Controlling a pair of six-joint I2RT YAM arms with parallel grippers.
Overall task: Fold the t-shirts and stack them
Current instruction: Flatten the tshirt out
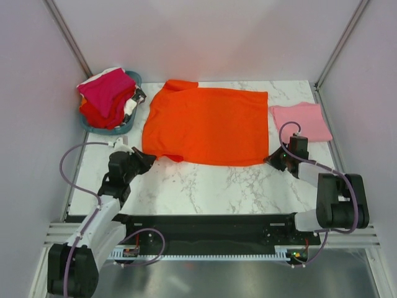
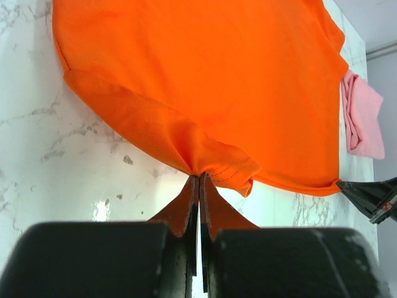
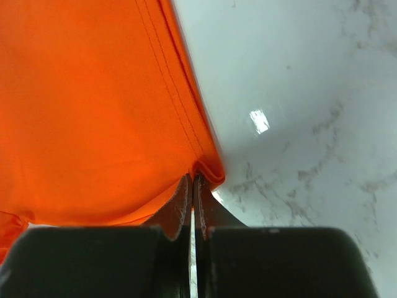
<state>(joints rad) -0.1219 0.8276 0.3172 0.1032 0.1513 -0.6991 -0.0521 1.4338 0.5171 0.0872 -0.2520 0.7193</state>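
A bright orange-red t-shirt [image 1: 208,124] lies spread flat across the middle of the marble table. My left gripper [image 1: 149,158] is shut on its near left corner; in the left wrist view the fingertips [image 2: 199,178] pinch a bunched bit of hem on the orange cloth [image 2: 217,81]. My right gripper [image 1: 272,158] is shut on the near right corner, where a folded edge of the orange shirt [image 3: 93,93] sits between the closed tips [image 3: 191,179]. A light pink t-shirt [image 1: 302,121] lies folded at the back right, apart from the orange one.
A teal basket [image 1: 99,129] at the back left holds a heap of magenta, red and white shirts [image 1: 107,93]. White walls enclose the table on three sides. Marble shows between the orange shirt and the arm bases.
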